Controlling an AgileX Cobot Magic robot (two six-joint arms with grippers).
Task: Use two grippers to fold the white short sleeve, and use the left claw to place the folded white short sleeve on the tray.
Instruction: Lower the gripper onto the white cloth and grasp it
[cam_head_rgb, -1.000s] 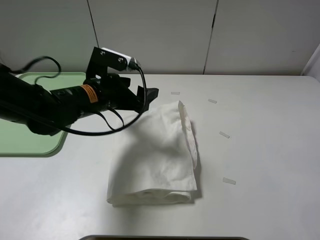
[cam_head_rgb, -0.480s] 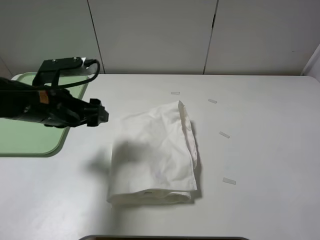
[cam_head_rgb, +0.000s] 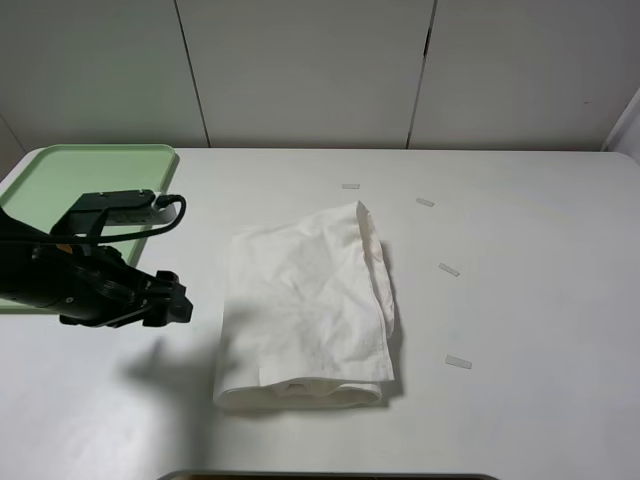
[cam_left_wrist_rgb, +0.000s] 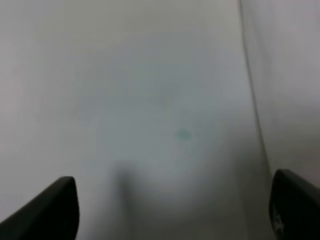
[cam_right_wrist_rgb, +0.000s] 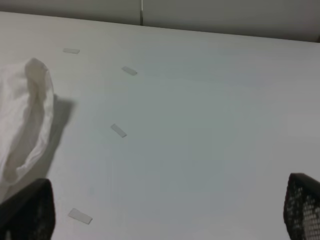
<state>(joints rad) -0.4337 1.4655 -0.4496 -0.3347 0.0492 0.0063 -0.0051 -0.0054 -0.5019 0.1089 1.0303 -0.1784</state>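
Observation:
The white short sleeve (cam_head_rgb: 310, 305) lies folded into a rough rectangle in the middle of the table, its folded edge toward the front. My left gripper (cam_head_rgb: 177, 297) hovers low over bare table just left of the shirt, apart from it. In the blurred left wrist view the left gripper (cam_left_wrist_rgb: 172, 210) has its fingertips far apart with nothing between them. The light green tray (cam_head_rgb: 60, 170) sits at the far left, partly behind the left arm. The right gripper (cam_right_wrist_rgb: 165, 207) is out of the exterior view; its wrist view shows wide-open fingers over bare table, with the shirt's edge (cam_right_wrist_rgb: 25, 115) off to one side.
Small white tape strips (cam_head_rgb: 448, 269) dot the table to the right of the shirt, several of them (cam_right_wrist_rgb: 118, 130) showing in the right wrist view. A white panelled wall (cam_head_rgb: 320, 70) rises behind the table. A dark edge (cam_head_rgb: 330, 476) runs along the front.
My left arm has swung from over the shirt's far left corner out to the left and toward the front, ending low beside the shirt. The shirt lies flatter at that corner.

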